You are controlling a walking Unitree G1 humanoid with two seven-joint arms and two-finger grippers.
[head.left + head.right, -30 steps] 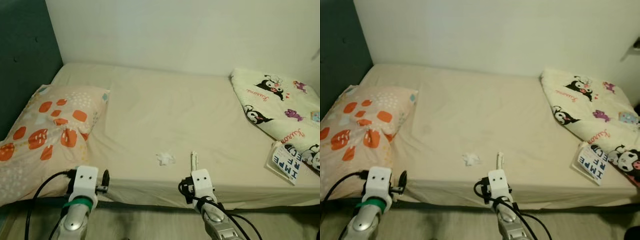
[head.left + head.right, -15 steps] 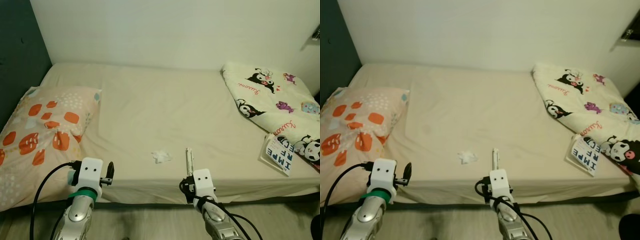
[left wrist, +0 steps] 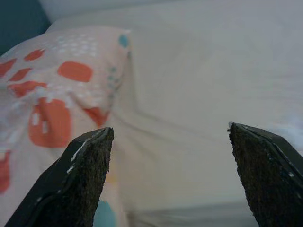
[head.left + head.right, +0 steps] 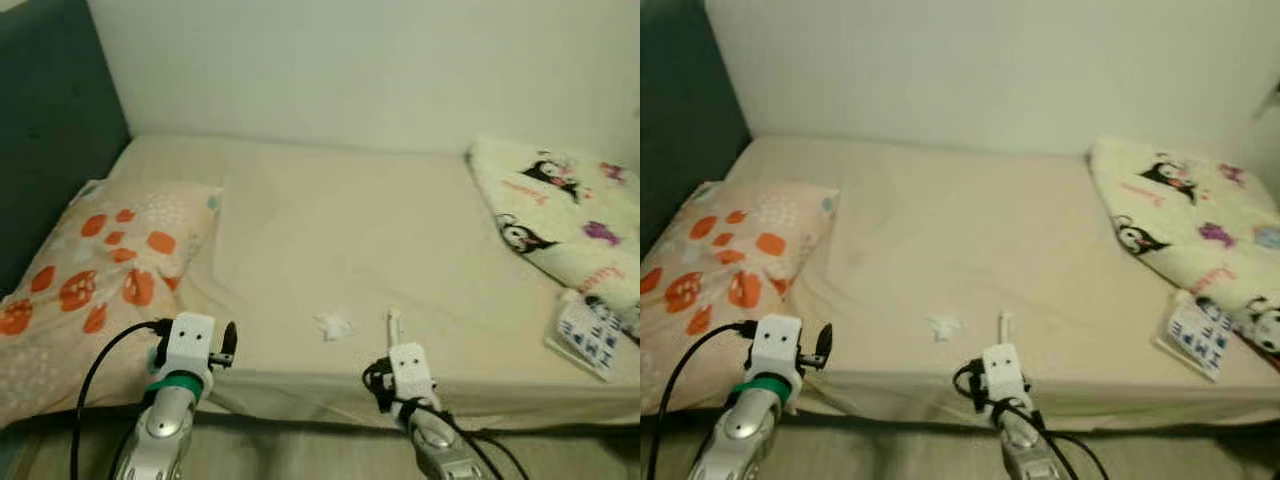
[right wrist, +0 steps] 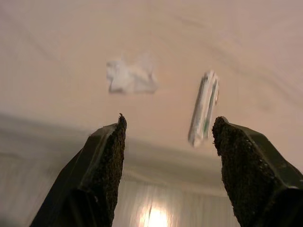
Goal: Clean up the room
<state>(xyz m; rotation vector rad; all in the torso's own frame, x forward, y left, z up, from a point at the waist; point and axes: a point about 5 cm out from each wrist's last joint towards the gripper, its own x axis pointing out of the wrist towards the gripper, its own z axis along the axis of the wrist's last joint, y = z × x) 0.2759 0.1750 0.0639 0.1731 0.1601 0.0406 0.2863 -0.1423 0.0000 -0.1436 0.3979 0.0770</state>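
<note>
A crumpled white tissue (image 4: 333, 326) lies on the beige bed sheet (image 4: 340, 230) near the bed's front edge. Just to its right lies a small white tube (image 4: 393, 323) with green print. My right gripper (image 5: 170, 118) hovers open in front of the bed edge, a little short of both the tissue (image 5: 130, 78) and the tube (image 5: 204, 107). My left gripper (image 3: 169, 127) is open too, at the front edge of the bed beside the orange-spotted pillow (image 3: 52, 94), with nothing between its fingers.
The orange-spotted pillow (image 4: 110, 260) fills the bed's left end, against a dark headboard (image 4: 50, 150). A cartoon-print blanket (image 4: 570, 215) is heaped at the right end, with a printed book (image 4: 590, 338) below it. A pale wall runs behind the bed.
The whole picture has shifted and blurred, so the camera has moved. The tissue and tube lie where they were. Both grippers stay low at the bed's front edge.
</note>
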